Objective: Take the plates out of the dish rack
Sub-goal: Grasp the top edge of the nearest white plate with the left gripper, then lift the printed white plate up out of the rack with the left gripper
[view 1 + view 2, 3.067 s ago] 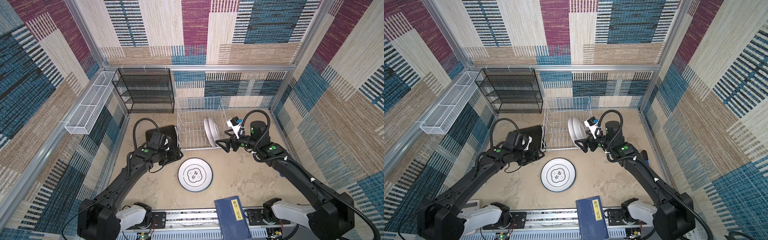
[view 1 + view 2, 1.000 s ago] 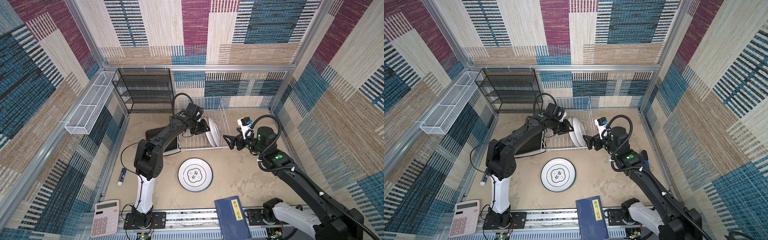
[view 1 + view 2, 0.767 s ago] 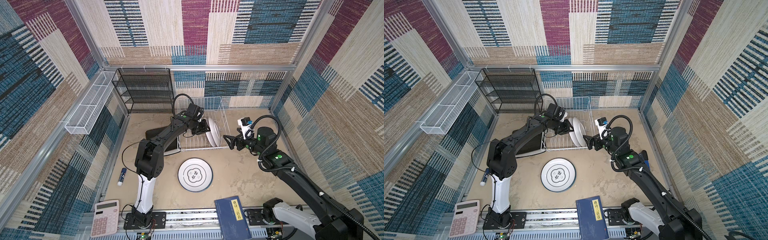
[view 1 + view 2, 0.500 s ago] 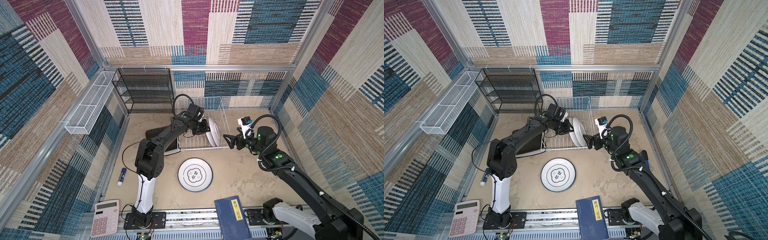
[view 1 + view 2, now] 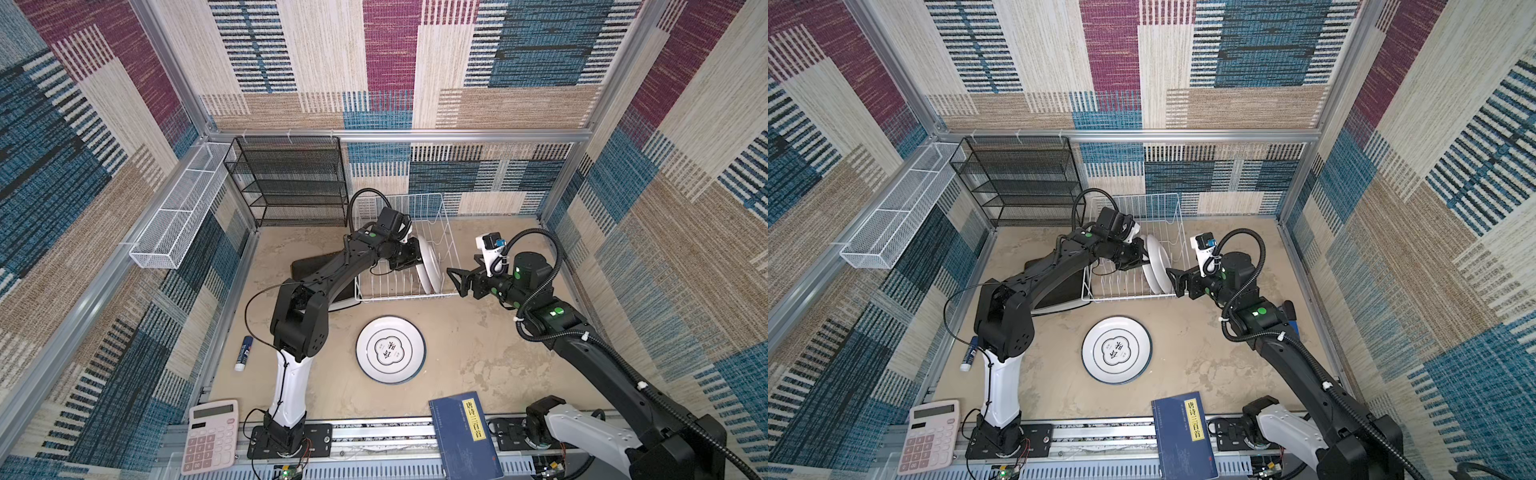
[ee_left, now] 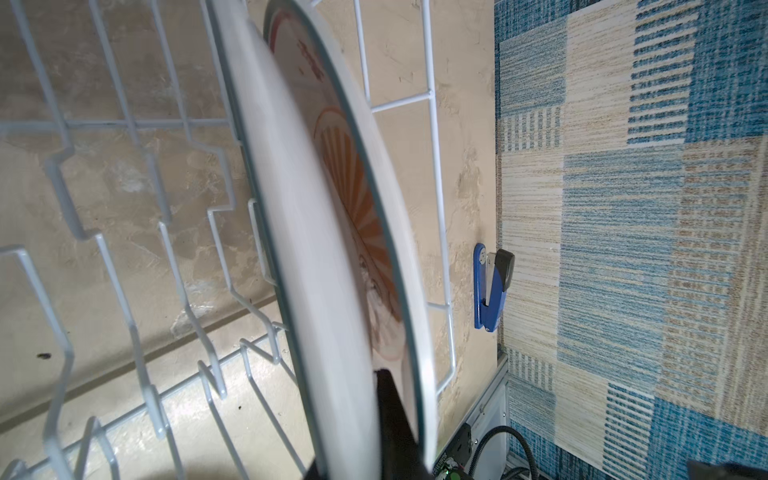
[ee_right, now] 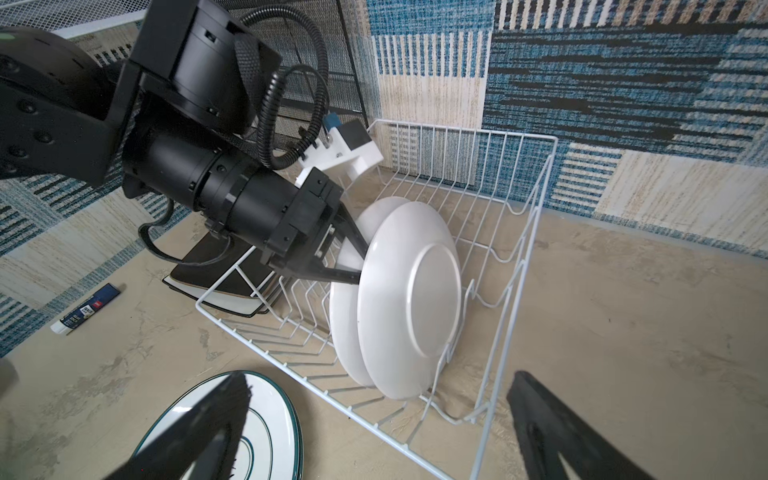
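Since the earlier frames our left gripper has swung from beside the square plates across into the rack and drawn its jaws together. The right gripper has backed slightly off the rack's right end.

Both top views: rack near the tabletop's far edge, about mid-width. Two round plates stand on edge at its right end, left gripper at their upper rims. Emblem plate lies flat mid-tabletop, already out. Right gripper hangs just outside the rack, jaws wide apart, empty.

Left wrist: one black finger sits in the gap between the held plate and the sunburst plate. We read the jaws as clamped on the held plate's rim.

Right wrist: fingers pinch the held plate. The sunburst plate stands just beside it, nearer the rack's end wires.

Step in hand, we judge: lifting out. We would raise it straight up along the prongs, upright until clear of the rim, so the inner finger doesn't drag the neighbour. Right gripper could steady the light rack.
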{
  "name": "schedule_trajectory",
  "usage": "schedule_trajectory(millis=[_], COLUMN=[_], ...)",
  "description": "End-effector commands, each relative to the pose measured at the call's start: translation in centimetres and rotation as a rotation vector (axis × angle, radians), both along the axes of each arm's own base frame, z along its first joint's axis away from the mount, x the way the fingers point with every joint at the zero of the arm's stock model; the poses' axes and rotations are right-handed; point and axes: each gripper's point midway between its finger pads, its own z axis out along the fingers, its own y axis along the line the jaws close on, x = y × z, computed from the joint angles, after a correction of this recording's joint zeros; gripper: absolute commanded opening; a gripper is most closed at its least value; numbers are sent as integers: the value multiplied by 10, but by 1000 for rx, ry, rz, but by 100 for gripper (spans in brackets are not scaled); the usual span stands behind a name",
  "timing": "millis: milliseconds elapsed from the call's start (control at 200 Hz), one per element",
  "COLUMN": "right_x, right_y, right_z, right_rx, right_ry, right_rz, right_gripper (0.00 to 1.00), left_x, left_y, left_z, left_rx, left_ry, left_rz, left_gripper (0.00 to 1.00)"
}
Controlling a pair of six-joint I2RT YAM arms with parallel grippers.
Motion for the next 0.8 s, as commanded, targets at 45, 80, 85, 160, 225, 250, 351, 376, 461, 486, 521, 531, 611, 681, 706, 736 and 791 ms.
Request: schedule_trajectory(millis=[45, 80, 85, 160, 225, 250, 351, 376, 461, 486, 521, 531, 611, 681, 706, 736, 791], right_x=[1, 1, 1, 1, 1, 1, 0, 0, -1, -1, -1, -2, -2, -3, -3, -4, -4], right_y=[0, 0, 0, 0, -1, -1, -1, -1, -2, -2, -1, -1, -2, -3, -3, -3, -3], right_z=[6, 6, 5, 5, 5, 5, 5, 5, 6, 7, 6, 7, 8, 9, 9, 9, 9], right_rx=[17, 20, 19, 21, 20, 20, 17, 17, 21, 22, 22, 22, 20, 21, 22, 24, 23], right_ry=[-16, -17, -16, -12, -10, -12, -17, -14, -17, -19, -21, -21, -24, -29, -32, -32, -33], right_rz=[-9, -6, -6, -9, -12, -12, -11, -11, -12, -11, -9, -9, -9, -12, -12, -11, -10], right_gripper=[99, 99, 99, 99, 99, 99, 99, 99, 99, 99, 99, 99, 99, 99, 99, 99, 99], left_x=[1, 0, 0, -1, -2, -3, -5, -6, -8, -8, -10, -10, -13, -15, -16, -17, -19], left_y=[6, 6, 6, 6, 7, 7, 10, 11, 13, 14, 15, 15, 18, 22, 23, 24, 26], left_z=[7, 9, 10, 14, 19, 21, 27, 29, 31, 33, 34, 34, 38, 42, 43, 45, 50], left_rx=[2, -1, -2, -8, -13, -14, -7, -6, 0, 2, 5, 7, 19, 34, 40, 43, 44], left_ry=[13, 12, 12, 7, 2, -1, -9, -12, -14, -15, -17, -16, -22, -33, -34, -39, -47], left_rz=[48, 45, 45, 47, 48, 47, 46, 46, 43, 44, 41, 42, 41, 39, 38, 36, 35], left_gripper=[0, 0, 0, 0, 0, 0, 0, 0, 0, 0, 0, 0, 0, 0, 0, 0, 0])
